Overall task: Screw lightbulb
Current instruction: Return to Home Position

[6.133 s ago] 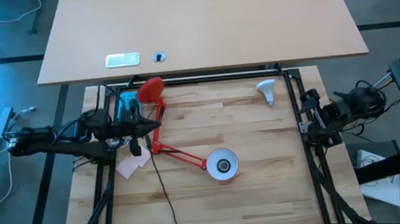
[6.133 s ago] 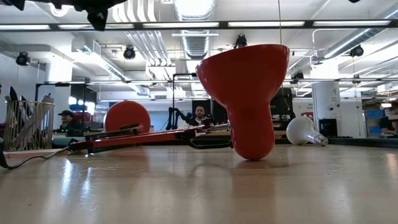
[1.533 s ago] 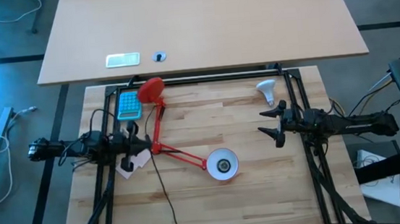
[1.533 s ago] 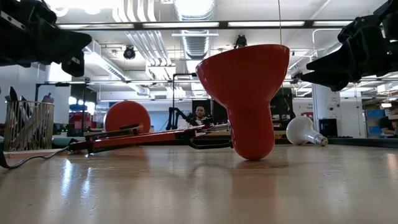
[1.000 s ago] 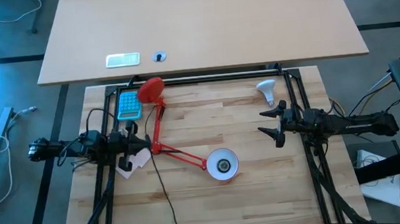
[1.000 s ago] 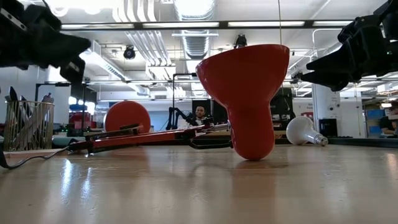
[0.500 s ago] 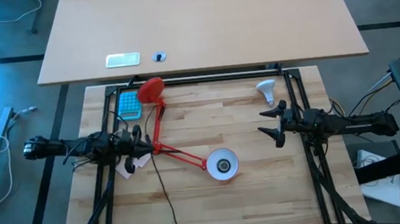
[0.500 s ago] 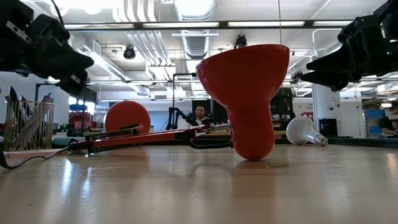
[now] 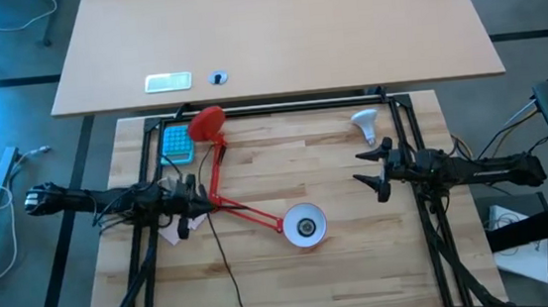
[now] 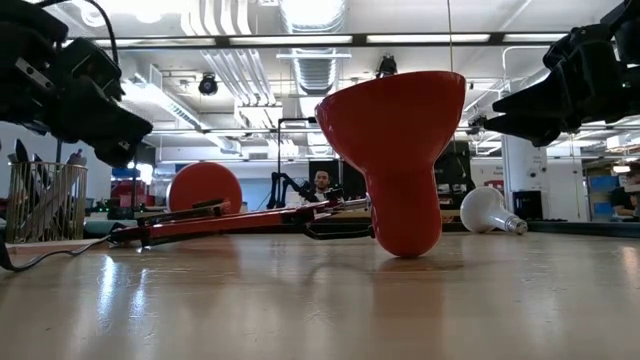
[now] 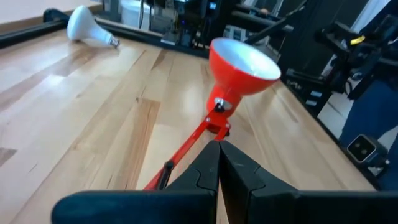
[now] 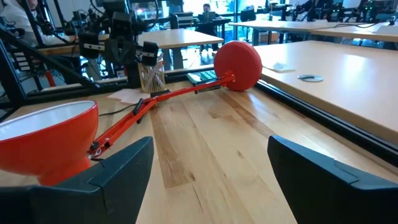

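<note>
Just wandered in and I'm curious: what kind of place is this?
Probably a robotics lab: a robot's left arm and right arm flank a wooden table, desks stretch behind, ducts run overhead.

The left arm [image 9: 109, 200] is black and built of slender tubular links, with loose black cables [image 9: 100, 210] looping along it. The right arm [image 9: 474, 171] has the same black finish and is thicker at the joints. The left gripper [image 9: 191, 202] has two matte dark fingers [image 11: 202, 174] with a stepped notch along their inner edges, and a rounded dark bar [image 11: 124, 205] behind them. The right gripper [image 9: 363, 168] has broad, angular, plain-faced dark fingers [image 12: 118, 168].
</note>
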Controlling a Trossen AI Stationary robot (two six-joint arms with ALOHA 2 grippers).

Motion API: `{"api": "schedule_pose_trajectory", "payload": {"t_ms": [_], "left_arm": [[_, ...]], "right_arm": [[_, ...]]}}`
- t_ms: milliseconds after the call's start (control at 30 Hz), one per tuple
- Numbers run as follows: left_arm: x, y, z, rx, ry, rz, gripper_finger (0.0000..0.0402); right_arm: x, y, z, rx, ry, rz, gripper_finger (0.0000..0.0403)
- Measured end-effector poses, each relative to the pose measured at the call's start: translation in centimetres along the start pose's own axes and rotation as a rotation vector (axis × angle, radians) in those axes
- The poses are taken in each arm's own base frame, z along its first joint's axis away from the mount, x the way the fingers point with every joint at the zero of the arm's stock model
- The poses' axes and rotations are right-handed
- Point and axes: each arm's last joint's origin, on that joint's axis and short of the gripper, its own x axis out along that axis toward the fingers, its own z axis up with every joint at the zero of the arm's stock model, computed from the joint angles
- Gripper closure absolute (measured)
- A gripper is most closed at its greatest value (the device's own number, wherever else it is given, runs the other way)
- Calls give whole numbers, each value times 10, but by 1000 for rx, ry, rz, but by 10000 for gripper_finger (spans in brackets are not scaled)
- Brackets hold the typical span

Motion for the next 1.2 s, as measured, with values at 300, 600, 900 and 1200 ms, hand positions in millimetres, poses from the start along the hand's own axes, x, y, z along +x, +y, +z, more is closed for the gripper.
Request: {"api": "schedule_pose_trajectory", "payload": {"t_ms": [300, 600, 900, 1200], "left_arm": [[5, 2, -6, 2, 69, 19, 401], [8, 3, -11, 3, 124, 34, 401], [10, 4, -14, 4, 164, 45, 401], [12, 4, -17, 5, 192, 53, 401]], "right_arm": [[0, 0, 0, 0, 0, 0, 91], [0, 0, 0, 0, 0, 0, 91], [0, 0, 0, 0, 0, 0, 91], [0, 0, 0, 0, 0, 0, 91]]}}
